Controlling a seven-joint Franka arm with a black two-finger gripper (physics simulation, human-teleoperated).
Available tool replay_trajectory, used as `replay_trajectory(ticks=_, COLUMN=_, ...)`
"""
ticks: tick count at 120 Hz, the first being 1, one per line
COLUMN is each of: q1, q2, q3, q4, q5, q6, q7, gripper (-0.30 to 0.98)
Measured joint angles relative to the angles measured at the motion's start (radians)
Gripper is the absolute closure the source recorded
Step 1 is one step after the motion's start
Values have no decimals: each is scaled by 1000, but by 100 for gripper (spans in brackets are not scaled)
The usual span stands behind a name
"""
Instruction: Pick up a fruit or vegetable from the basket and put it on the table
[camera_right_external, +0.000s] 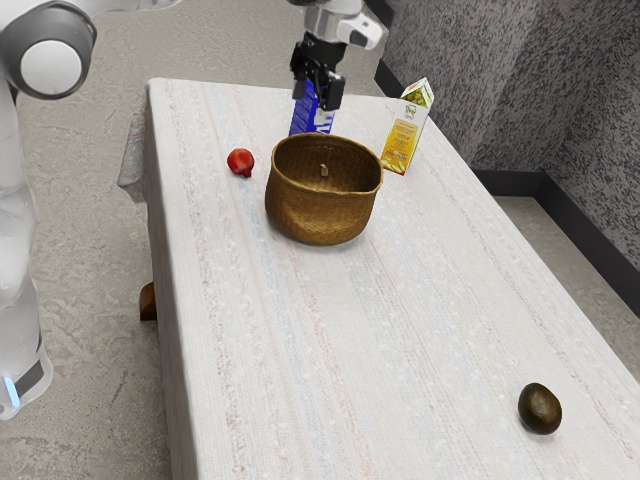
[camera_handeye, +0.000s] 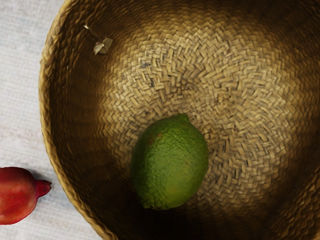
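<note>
The lime (camera_handeye: 170, 162) lay on the woven floor of the basket (camera_right_external: 320, 215), off its middle, one end lost in the deep shadow by the wall. From the side, the basket's near wall hid the low part of its inside. A small tan tag (camera_handeye: 102, 46) clung to the inner wall; what it was for, I couldn't make out. Above the basket hung the black gripper (camera_right_external: 316, 100), its two fingers spread, nothing pinched between them; the arm above was cut off by the exterior view's top edge.

Near the basket sat a red pomegranate (camera_right_external: 240, 162), cropped in the wrist view. A blue carton (camera_right_external: 301, 122) stood behind, partly covered by gripper and rim, and a yellow-and-white carton (camera_right_external: 402, 138) stood close by. A dark avocado (camera_right_external: 540, 408) lay well apart on the cloth-covered table (camera_right_external: 300, 350), whose edge half hid a brown object (camera_right_external: 148, 302) I couldn't identify.
</note>
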Motion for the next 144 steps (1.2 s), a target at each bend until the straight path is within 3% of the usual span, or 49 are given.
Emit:
replay_trajectory(ticks=27, q1=25, q2=-1, q3=-12, q4=-64, q5=7, q6=83, q7=-1, gripper=0)
replay_trajectory(ticks=71, q1=-72, q2=-16, q3=-12, q4=-189, q5=8, q6=194, q7=0, gripper=0)
replay_trajectory(ticks=102, q1=-21, q2=-31, q3=-4, q4=-263, q5=8, q6=267, q7=2, gripper=0)
replay_trajectory(ticks=144, q1=-36, q2=-19, q3=-3, q4=-303, q5=9, q6=322, q7=5, gripper=0)
